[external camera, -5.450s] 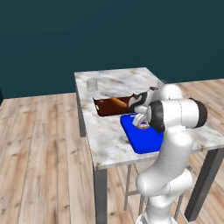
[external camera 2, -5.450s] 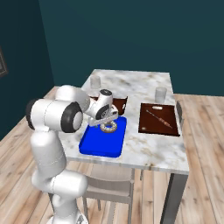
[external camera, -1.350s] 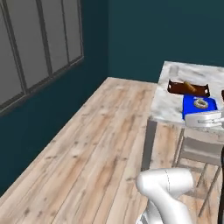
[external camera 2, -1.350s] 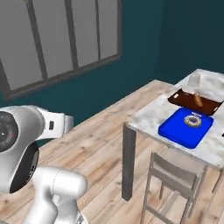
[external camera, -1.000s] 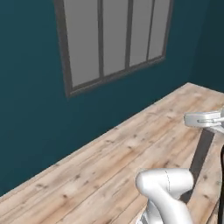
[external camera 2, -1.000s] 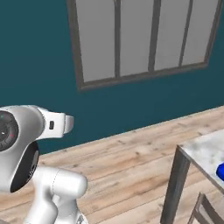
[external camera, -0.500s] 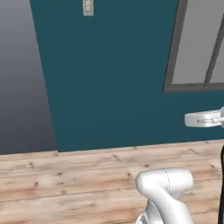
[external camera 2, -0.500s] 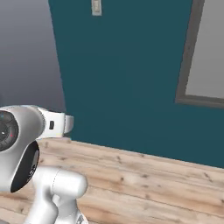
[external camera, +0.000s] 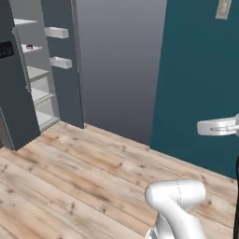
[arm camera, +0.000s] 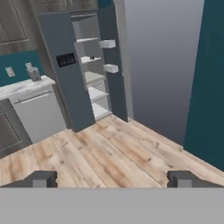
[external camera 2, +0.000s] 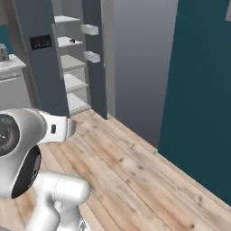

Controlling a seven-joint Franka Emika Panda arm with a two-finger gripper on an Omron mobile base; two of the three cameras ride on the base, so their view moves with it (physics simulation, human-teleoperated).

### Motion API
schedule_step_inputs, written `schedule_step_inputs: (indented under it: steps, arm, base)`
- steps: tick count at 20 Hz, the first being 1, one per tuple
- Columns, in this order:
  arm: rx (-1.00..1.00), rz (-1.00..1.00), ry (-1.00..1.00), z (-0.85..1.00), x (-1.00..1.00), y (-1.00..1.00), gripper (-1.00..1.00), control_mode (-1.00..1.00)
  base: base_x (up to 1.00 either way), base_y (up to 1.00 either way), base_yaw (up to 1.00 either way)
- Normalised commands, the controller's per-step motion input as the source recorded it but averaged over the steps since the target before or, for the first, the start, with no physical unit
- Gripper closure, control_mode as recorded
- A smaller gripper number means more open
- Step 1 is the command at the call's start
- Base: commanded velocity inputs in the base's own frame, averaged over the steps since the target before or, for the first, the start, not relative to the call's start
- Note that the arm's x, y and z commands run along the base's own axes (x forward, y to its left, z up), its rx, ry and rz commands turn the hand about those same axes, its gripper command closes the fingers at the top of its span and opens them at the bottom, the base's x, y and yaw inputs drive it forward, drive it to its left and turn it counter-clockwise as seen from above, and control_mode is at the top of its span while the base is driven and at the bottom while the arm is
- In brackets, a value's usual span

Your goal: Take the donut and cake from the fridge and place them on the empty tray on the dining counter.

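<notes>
Tall dark slate-blue fridge [arm camera: 70, 83], door swung open, standing in the upper left of the hand view and at the left edge of both base views; black panel with faint lights on the closed left door, pale grey shelves [arm camera: 94, 76] stacked inside, small door bins to their right. One small dark item [arm camera: 92, 57] sits on an upper shelf; it is too small to tell whether this is the cake slice. The same speck appears at far upper left in the left base view [external camera: 29, 47] and near the upper left in the right base view [external camera 2: 73, 41]. Left of the fridge in the hand view: a marble counter with grey cabinets [arm camera: 30, 109]. Centre: bare pale wood plank floor [arm camera: 118, 148] between robot and fridge. Gripper [arm camera: 111, 179]: two dark fingertips at the bottom corners of the hand view, jaws spread wide, nothing between them. The shelf item lies well apart from the jaws, far up and left of their gap. Judgement: no donut is discernible on the shelves, so the cake fetch looks like the step in hand; approach, reach into the shelf, grasp and carry to the tray remain. Right: teal wall [arm camera: 210, 87].
</notes>
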Motion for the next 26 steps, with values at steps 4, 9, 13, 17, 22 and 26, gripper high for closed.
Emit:
schedule_step_inputs:
  steps: [4, 9, 13, 17, 22, 26]
  arm:
    - [0.0, 0.0, 0.0, 0.0, 0.0, 0.0, -1.0, 1.0]
    - [0.0, 0.0, 0.0, 0.0, 0.0, 0.0, -1.0, 1.0]
    - [0.0, 0.0, 0.0, 0.0, 0.0, 0.0, -1.0, 1.0]
    - [0.0, 0.0, 0.0, 0.0, 0.0, 0.0, -1.0, 1.0]
    - [0.0, 0.0, 0.0, 0.0, 0.0, 0.0, -1.0, 1.0]
    - [0.0, 0.0, 0.0, 0.0, 0.0, 0.0, -1.0, 1.0]
  base:
    - [0.7, 0.0, 0.76]
    - [1.0, -0.16, 0.48]
    - [1.0, -0.24, 0.29]
    - [1.0, -0.26, 0.13]
    - [1.0, -0.01, 0.02]
    - [1.0, 0.01, 0.0]
